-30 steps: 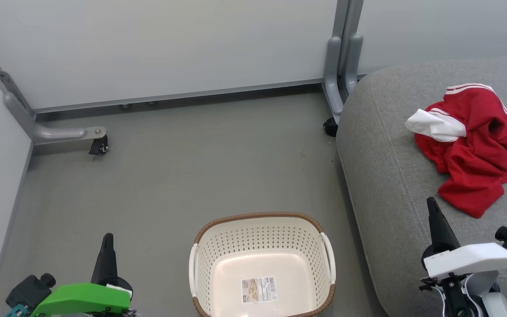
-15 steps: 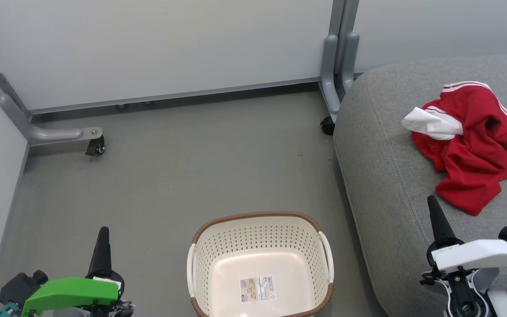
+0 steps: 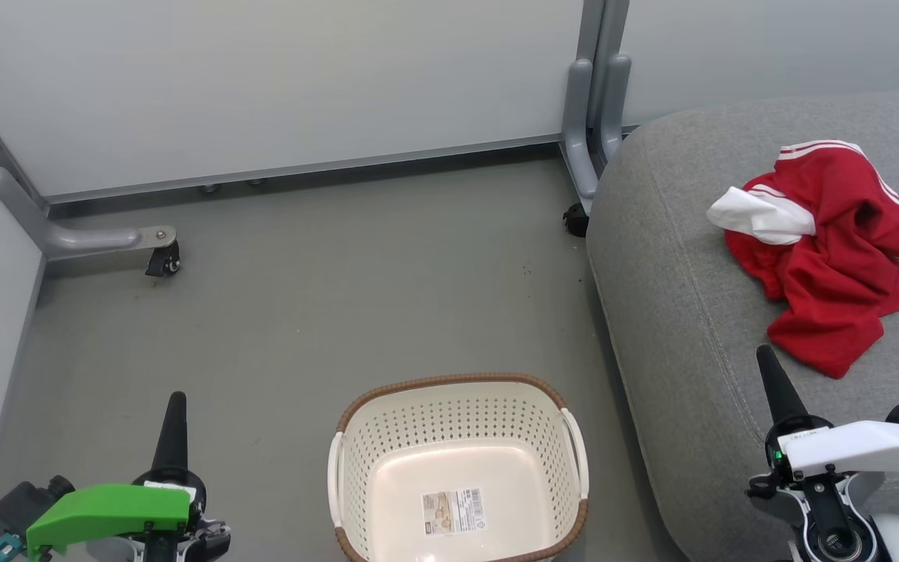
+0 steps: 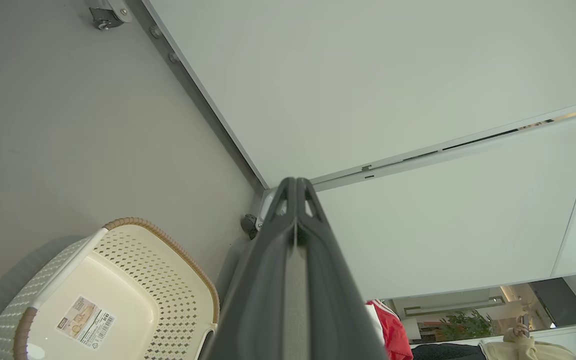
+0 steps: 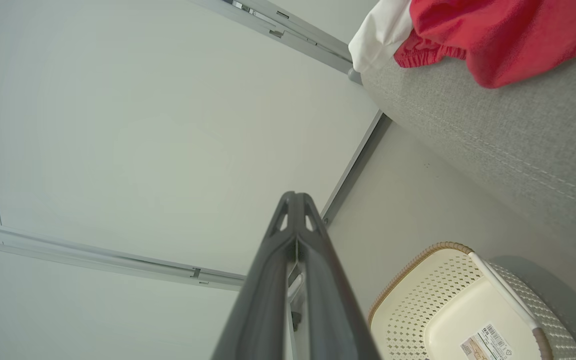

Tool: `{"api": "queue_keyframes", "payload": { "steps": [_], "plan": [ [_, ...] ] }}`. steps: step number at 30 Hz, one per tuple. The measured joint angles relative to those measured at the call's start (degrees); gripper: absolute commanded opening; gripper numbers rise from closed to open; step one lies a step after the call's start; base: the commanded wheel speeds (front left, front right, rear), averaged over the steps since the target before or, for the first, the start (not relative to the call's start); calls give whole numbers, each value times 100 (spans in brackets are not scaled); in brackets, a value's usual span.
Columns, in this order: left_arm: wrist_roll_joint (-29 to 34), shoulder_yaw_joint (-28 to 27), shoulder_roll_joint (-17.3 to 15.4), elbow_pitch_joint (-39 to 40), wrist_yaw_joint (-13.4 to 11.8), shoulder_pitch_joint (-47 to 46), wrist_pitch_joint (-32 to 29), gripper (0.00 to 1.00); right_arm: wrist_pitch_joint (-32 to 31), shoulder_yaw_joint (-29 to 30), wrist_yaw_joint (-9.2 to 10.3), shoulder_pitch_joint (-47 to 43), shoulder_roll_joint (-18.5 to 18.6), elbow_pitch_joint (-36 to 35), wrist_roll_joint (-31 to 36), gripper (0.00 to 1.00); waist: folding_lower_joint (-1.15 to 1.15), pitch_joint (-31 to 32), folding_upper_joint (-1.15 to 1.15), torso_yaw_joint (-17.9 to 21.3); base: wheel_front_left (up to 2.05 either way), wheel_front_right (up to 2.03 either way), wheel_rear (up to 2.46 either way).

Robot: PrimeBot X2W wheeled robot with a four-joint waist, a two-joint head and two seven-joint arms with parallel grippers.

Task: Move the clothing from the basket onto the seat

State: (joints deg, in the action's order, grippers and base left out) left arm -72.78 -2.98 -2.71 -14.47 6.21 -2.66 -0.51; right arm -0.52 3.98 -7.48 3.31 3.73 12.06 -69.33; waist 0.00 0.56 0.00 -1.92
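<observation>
Wrapping up, by the look of it: clothing (image 3: 828, 257) heaped red and white on the grey seat (image 3: 676, 312) at the far right, well apart from the basket (image 3: 449, 382) standing on the floor (image 3: 340, 297) at near centre. Inside the basket, just a barcode sticker (image 3: 453, 511) on a bare bottom, so probably no further pick needed.

Left tool (image 3: 175, 406) low at the near left, fingers pressed together, gripping nothing. Right tool (image 3: 767, 361) low at the near right, likewise closed and empty, near the lowest red fold yet apart from it.

To finish well:
- Keep both tools closed and away from the fabric, so as not to snag a fold and drag it off the cushion.
- Avoid swinging the right arm across the heap on any retreat; go near and low instead.
- Look over the basket's perforated walls and corners once more for a small piece.
- Cannot tell from the folds whether one garment or two; worth confirming.
- Leave the heap alone: well in from the seat's rounded left edge, likely to stay put.
</observation>
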Motion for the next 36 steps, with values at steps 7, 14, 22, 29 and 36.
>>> {"api": "queue_keyframes", "payload": {
  "steps": [7,14,22,29,36],
  "plan": [
    [-315,-55,0,7,29,-49,-93,0,-97,42,0,54,-23,32,-372,0,0,-10,0,26,0,0,0],
    [-605,-99,-1,12,37,-89,-196,0,-193,79,0,82,-37,63,-723,0,0,-20,0,52,0,0,0],
    [-942,-166,-1,18,59,-148,-296,0,-293,118,0,129,-47,93,-1100,0,0,-31,0,83,0,0,0],
    [-1210,-219,-2,23,77,-192,-366,0,-369,154,0,170,-62,119,-1410,0,0,-42,0,109,0,0,0],
    [-1445,-255,-2,24,85,-221,-446,0,-452,191,0,192,-70,145,-1701,0,0,-52,0,135,0,0,0]
  ]
}}
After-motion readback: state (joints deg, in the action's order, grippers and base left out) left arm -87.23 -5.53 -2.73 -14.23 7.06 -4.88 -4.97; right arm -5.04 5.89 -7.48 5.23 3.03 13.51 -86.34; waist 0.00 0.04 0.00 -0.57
